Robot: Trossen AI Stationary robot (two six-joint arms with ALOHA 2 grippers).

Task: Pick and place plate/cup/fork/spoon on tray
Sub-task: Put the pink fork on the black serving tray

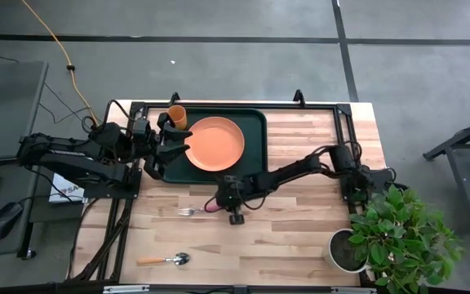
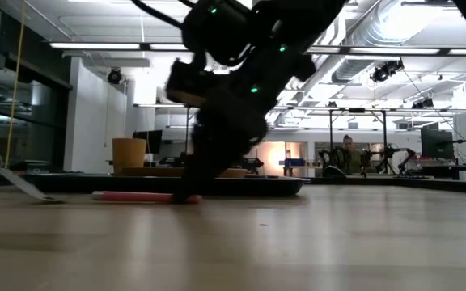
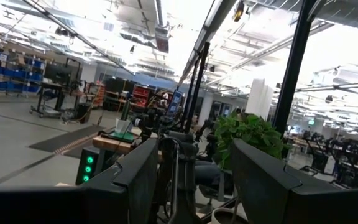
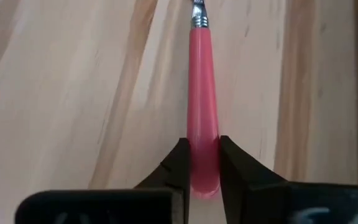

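Note:
The pink-handled fork (image 1: 194, 211) lies on the wooden table in front of the dark green tray (image 1: 255, 155). My right gripper (image 1: 221, 204) is low at the fork's handle end and shut on it. The orange plate (image 1: 215, 144) lies in the tray, and the orange cup (image 1: 176, 116) stands at the tray's far left corner. The spoon (image 1: 166, 260) lies near the table's front edge. My left gripper (image 1: 166, 147) is open and empty high above the tray's left edge. My right gripper pinches the fork's pink handle near its free end (image 4: 204, 163) between its two fingers (image 4: 180, 163). The fingers come from the table's right, low and along the handle. The fork lies level on the table, tines toward the left; its handle also shows in the low view (image 2: 136, 196).
A potted plant (image 1: 398, 237) stands at the table's near right corner. Bare wood lies between the fork and the spoon and to the right of the tray. A person (image 2: 346, 153) shows far off in the room.

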